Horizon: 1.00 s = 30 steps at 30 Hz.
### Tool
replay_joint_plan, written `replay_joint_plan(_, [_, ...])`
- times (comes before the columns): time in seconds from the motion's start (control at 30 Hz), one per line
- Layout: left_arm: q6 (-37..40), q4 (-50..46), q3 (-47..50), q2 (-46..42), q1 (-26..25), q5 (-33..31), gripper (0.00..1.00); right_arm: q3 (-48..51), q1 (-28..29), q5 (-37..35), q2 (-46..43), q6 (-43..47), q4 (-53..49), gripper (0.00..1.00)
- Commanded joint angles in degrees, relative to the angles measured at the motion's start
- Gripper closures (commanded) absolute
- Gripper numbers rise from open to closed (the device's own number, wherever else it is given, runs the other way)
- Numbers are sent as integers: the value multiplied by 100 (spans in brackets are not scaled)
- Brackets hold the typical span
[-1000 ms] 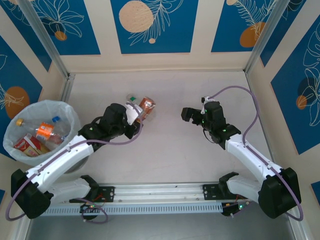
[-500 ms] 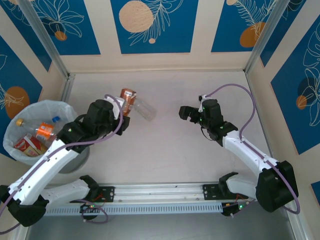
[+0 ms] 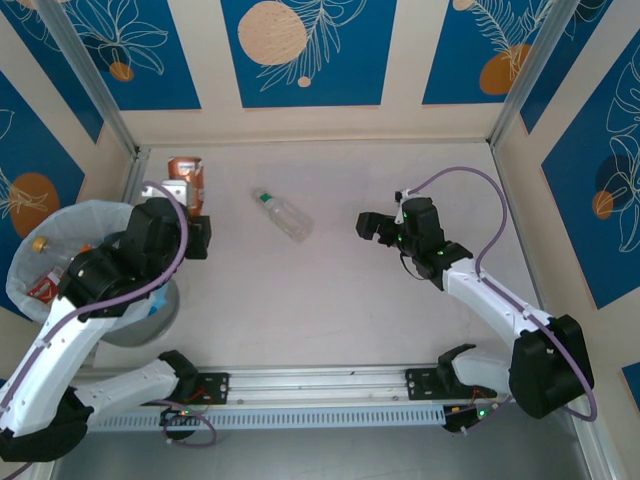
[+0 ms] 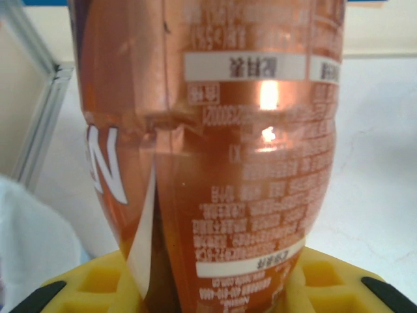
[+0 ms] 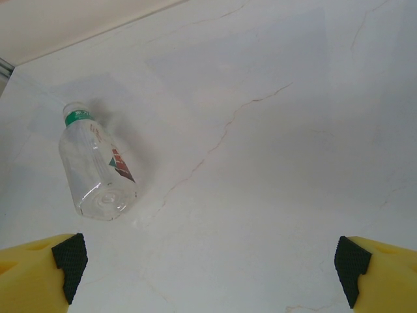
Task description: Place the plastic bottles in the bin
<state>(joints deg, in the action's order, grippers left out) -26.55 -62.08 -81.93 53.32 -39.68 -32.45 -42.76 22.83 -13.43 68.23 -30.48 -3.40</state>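
From above and behind my bases, the top camera looks down over the whole tabletop [image 3: 330, 290]. My left wrist camera sits close against a brown-labelled bottle [image 4: 215, 150]; the right one looks down at a clear bottle [image 5: 96, 171] the top view shares.

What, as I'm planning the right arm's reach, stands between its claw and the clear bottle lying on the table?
Nothing visible does. The right claw stands open, pointed toward the clear bottle, which lies on its side; only tabletop shows between them.
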Motion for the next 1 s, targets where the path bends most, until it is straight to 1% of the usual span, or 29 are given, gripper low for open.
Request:
replay_joint_plan(0.0, [-1272, -645, -154, -152, -28, -1018, 100, -242, -19, 153, 55, -83, 170, 0])
replay_joint_plan(0.13, [-2875, -1495, -243, -276, -26, -2029, 100, -231, -24, 160, 50, -81, 134, 0])
replay_joint_plan(0.2, [-3324, -1662, -270, -313, -25, -2246, 100, -211, -19, 146, 33, -90, 112, 0])
replay_joint_plan(0.37, [-4143, -1885, -473, -220, -27, -2242, 100, -180, -20, 126, -24, -125, 45, 0])
replay_joint_plan(0.47, [-4846, -2208, -495, -255, -29, -2581, 100, -167, -20, 80, -59, -125, 2, 0])
replay_joint_plan(0.53, [-5582, -2484, -446, -360, -23, -2865, 100, -166, -20, 60, -64, -121, -4, 0])
replay_joint_plan(0.6, [-6042, -2546, -358, -465, -19, -3005, 100, -167, -23, 64, -55, -125, -2, 0])
replay_joint_plan(0.7, [-6762, -2762, -254, -491, 13, -2975, 100, -180, -18, 77, -13, -146, 21, 0])
replay_joint_plan(0.77, [-7396, -3201, -291, -417, 39, -2961, 100, -189, -24, 93, 29, -177, 36, 0])
replay_joint_plan(0.83, [-8243, -3853, -364, -318, 67, -3004, 100, -202, -13, 121, 71, -195, 65, 0])
replay_joint_plan(0.87, [-8491, -4016, -376, -297, 75, -3013, 100, -204, -19, 130, 92, -195, 69, 0])
replay_joint_plan(0.97, [-8647, -3935, -251, -340, 127, -2929, 100, -263, -10, 156, 162, -178, 41, 0])
